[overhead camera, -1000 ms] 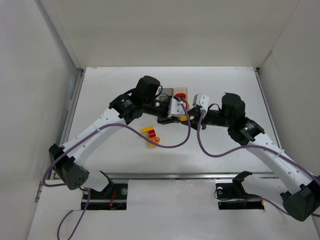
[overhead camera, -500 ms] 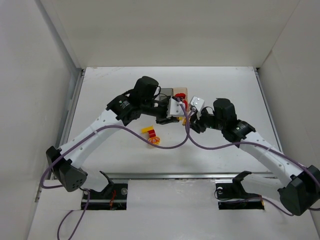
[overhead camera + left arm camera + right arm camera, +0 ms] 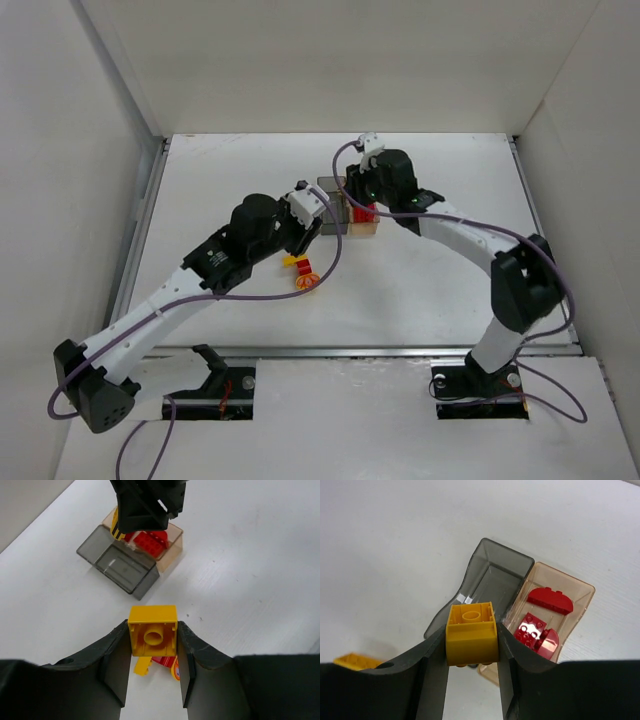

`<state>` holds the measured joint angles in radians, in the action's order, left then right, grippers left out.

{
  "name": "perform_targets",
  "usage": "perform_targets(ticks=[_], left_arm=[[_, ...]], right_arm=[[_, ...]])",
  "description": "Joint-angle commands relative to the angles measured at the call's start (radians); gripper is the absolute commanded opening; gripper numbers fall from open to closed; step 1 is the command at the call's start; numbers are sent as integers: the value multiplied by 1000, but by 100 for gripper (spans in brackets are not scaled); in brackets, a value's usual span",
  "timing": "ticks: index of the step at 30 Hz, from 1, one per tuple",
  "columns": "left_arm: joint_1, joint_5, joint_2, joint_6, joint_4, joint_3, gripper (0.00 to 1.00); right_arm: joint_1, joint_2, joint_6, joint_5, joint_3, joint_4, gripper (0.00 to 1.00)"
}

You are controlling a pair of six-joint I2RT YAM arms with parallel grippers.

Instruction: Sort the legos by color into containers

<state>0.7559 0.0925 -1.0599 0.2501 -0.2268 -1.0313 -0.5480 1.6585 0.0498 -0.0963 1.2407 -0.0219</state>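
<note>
around: we see loose legos (image 3: 302, 270), yellow and red, on the table (image 3: 430, 290) near the left gripper (image 3: 152, 630)
in the way: right gripper (image 3: 471, 632) hangs over the bins
left gripper: pinching left yellow block (image 3: 152, 637), above the loose legos
right gripper: pinching right yellow block (image 3: 471, 642) over grey bin (image 3: 495, 575)
tan bin (image 3: 576, 607): joined to grey bin, holds red pieces (image 3: 538, 630)

In the overhead view, the left end effector (image 3: 300, 238) is now drawn back from the bins (image 3: 366, 228) toward the centre, above the loose pieces (image 3: 302, 270). The right end effector (image 3: 357, 197) is now over the bins instead of at middle right, its elbow (image 3: 525, 280) folded at the right.
</note>
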Motion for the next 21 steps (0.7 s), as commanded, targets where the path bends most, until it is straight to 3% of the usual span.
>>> perform_targets(ticks=[1, 5, 6, 7, 8, 9, 12, 18, 21], left_arm=[[-1, -140, 34, -113, 87, 30, 0], [-1, -171, 43, -114, 118, 40, 0], [-1, -171, 43, -114, 118, 49, 0], [-1, -171, 43, -114, 118, 50, 0], [-1, -171, 43, -104, 127, 50, 0], [-1, -171, 34, -104, 127, 50, 0], [-10, -171, 21, -95, 127, 50, 0], [-20, -171, 3, -86, 127, 40, 0], [-20, -171, -23, -86, 145, 40, 0]], right_arm=[[-21, 85, 114, 122, 121, -62, 0], [-32, 216, 124, 194, 203, -20, 1], [-32, 253, 124, 194, 235, -10, 10], [-32, 253, 124, 184, 235, -10, 11], [-32, 270, 124, 169, 259, -10, 17], [-32, 296, 124, 150, 270, -10, 31], [-32, 325, 124, 102, 310, 14, 52], [-32, 336, 124, 197, 330, 51, 73], [-32, 288, 124, 198, 330, 51, 73]])
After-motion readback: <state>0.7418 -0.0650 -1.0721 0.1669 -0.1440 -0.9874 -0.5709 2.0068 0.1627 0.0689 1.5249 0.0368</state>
